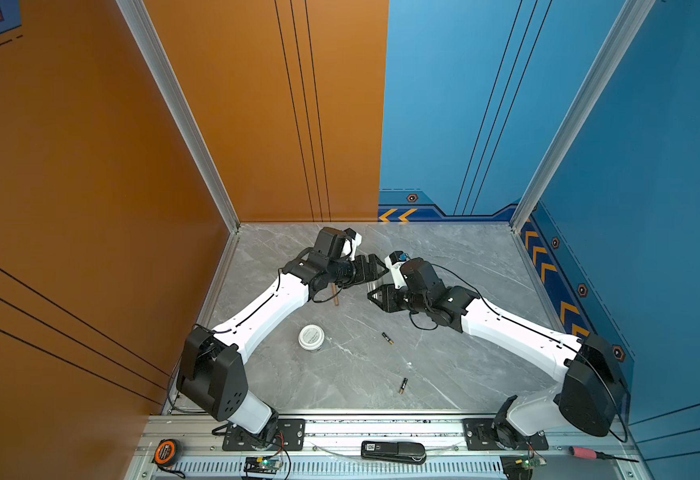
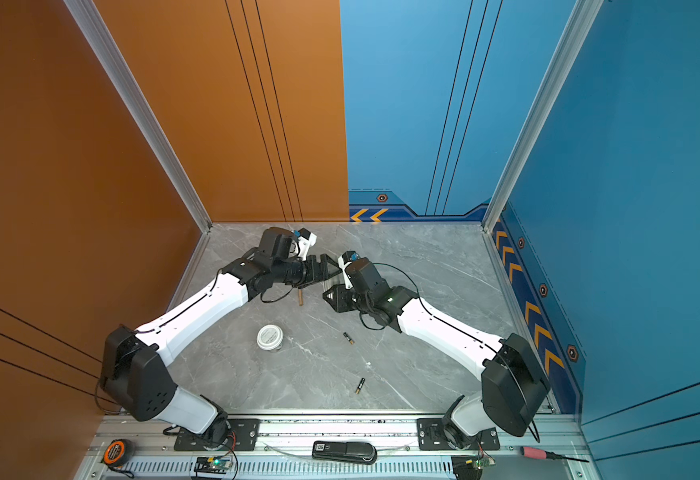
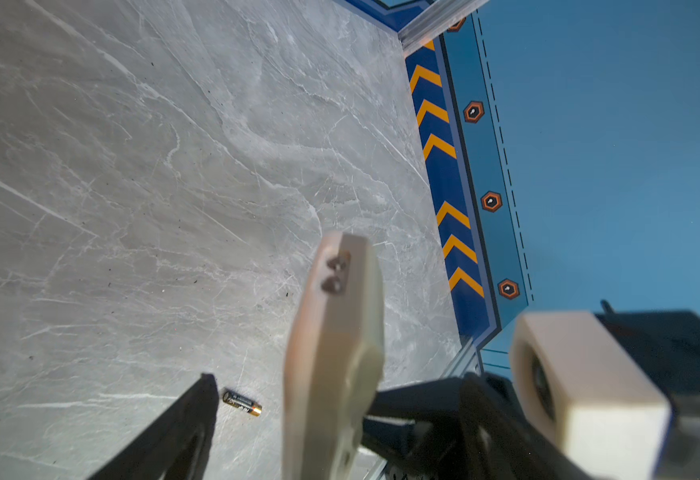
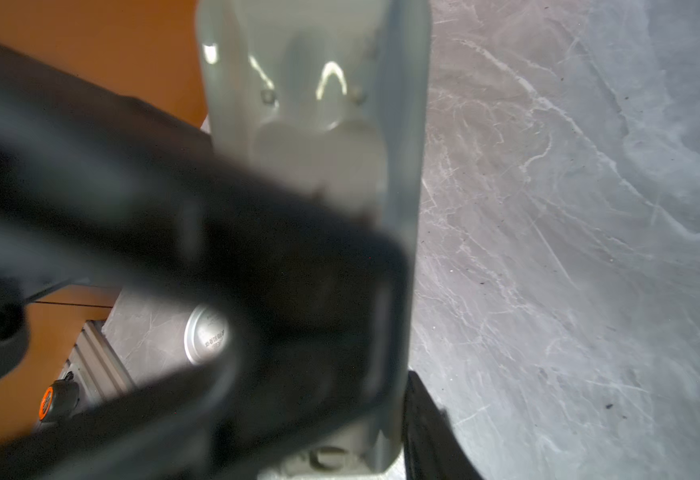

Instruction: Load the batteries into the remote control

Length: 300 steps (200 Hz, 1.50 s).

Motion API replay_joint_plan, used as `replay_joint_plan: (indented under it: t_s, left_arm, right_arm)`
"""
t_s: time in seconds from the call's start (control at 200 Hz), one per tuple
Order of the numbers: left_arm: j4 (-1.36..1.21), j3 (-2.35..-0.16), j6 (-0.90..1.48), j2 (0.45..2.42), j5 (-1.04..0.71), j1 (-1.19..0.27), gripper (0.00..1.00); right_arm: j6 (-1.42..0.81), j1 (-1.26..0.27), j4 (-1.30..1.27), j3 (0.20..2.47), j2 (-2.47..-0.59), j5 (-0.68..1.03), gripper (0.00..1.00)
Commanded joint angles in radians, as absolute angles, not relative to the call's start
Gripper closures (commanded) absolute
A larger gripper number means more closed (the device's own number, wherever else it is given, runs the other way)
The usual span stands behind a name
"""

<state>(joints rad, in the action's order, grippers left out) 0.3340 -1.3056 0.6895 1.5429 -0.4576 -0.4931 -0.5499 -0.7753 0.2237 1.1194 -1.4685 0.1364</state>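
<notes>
In both top views your two arms meet over the far middle of the grey table (image 1: 464,374), with the left gripper (image 1: 381,272) just above the right gripper (image 1: 373,296) in the frame and their tips close together. The batteries (image 1: 387,338) lie loose on the table below them: one is right of a white round tin (image 1: 311,336), and the second battery (image 1: 402,385) is nearer the bottom edge, well apart. In the left wrist view the remote control (image 3: 336,332) stands at lower centre, its beige back and two small metal contacts showing. The two left fingers (image 3: 182,424) you can see, at lower left and lower right, are clear of it, so that gripper stands wide and holds nothing. In the right wrist view the remote runs up the middle of the frame, its lower end clamped in the right gripper, whose finger (image 4: 427,428) lies against its right edge
</notes>
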Motion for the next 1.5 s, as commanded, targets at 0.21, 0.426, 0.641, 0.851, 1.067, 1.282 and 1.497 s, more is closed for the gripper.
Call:
replay_joint_plan:
  t_s: [0.21,0.426,0.641,0.851,1.067,1.282,1.497]
  left_arm:
    - [0.298,-1.347,0.684,1.572,-0.456,-0.472,0.39]
    - [0.300,-1.333,0.674,1.567,-0.464,-0.470,0.77]
    - [0.320,-1.310,0.640,1.549,-0.463,-0.459,0.97]
    - [0.364,-1.293,0.539,1.530,-0.528,-0.411,1.00]
    - [0.411,-1.296,0.485,1.526,-0.693,-0.386,1.00]
    - [0.449,-1.309,0.497,1.538,-0.836,-0.384,1.00]
    - [0.459,-1.298,0.506,1.542,-0.919,-0.385,1.00]
  right_arm:
    - [-0.583,-0.806,0.173,1.122,-1.446,0.132,0.88]
    - [-0.582,-0.815,0.169,1.127,-1.451,0.130,0.86]
    - [-0.556,-0.838,0.216,1.174,-1.452,0.124,0.32]
    - [-0.336,-0.898,0.546,1.297,-1.374,0.018,0.01]
    - [-0.067,-0.909,0.834,1.441,-1.345,-0.125,0.03]
    - [0.092,-0.925,0.859,1.510,-1.417,-0.172,0.04]
    - [0.196,-0.943,0.858,1.539,-1.468,-0.193,0.05]
